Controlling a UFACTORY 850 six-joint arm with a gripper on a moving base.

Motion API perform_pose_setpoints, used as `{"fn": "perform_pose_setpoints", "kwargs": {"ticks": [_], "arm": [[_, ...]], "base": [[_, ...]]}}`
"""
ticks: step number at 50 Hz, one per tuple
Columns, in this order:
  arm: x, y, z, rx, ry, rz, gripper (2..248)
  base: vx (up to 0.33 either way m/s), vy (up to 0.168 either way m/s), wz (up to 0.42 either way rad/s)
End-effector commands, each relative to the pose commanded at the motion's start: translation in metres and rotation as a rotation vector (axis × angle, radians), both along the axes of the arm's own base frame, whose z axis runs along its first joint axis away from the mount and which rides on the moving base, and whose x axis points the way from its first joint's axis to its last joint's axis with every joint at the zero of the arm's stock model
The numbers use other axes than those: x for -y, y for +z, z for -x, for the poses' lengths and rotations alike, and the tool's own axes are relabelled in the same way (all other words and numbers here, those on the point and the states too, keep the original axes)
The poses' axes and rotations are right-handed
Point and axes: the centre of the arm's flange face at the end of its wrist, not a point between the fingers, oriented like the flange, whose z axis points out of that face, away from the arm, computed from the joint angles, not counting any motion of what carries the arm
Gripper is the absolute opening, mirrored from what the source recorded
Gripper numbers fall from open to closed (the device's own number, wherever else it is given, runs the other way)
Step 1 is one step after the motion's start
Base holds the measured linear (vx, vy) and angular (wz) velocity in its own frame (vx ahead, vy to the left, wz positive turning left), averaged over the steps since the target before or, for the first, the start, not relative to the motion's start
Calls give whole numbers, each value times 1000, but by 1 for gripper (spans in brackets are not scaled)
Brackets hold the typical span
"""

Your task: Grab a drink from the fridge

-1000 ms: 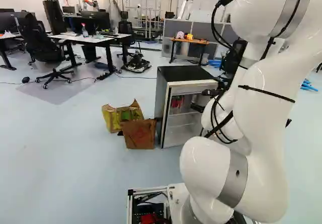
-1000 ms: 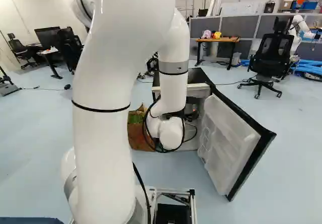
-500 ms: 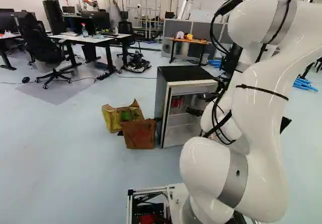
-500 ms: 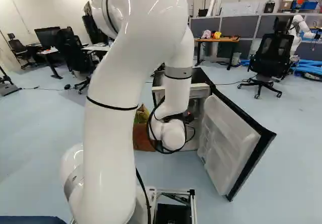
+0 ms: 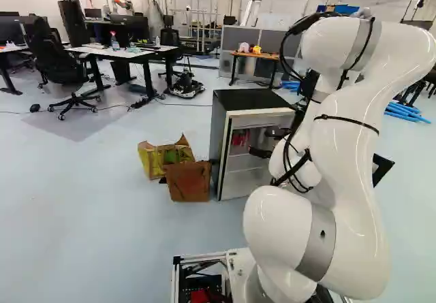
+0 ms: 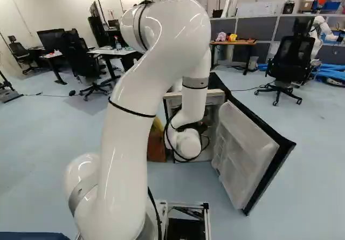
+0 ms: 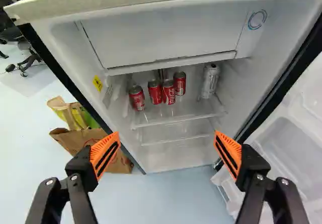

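- Glossy white arm (image 6: 126,143), its segments thick, smooth tubes with big rounded joints
- Matt grey bands (image 5: 320,243) circling some joints
- Thin black straps (image 5: 347,121) cinched round the white tubes
- Black cables (image 5: 300,25) running outside the shell and looping near the wrist
- Two black, linked fingers (image 7: 254,166) with round, pale screws (image 7: 74,177)
- Bright orange pads (image 7: 104,153), ridged along the edge, with black slots
- Pale bar frame (image 6: 186,204) on the base, dark parts inside
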Motion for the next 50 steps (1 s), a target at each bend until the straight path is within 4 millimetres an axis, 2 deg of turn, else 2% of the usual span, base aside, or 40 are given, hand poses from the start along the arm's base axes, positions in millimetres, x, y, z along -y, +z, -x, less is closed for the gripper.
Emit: {"fn": "perform_pose_setpoints", "kwargs": {"ticks": [50], "arm": [[13, -77, -74, 3, 66, 2, 247]], "base": [[0, 0, 0]]}}
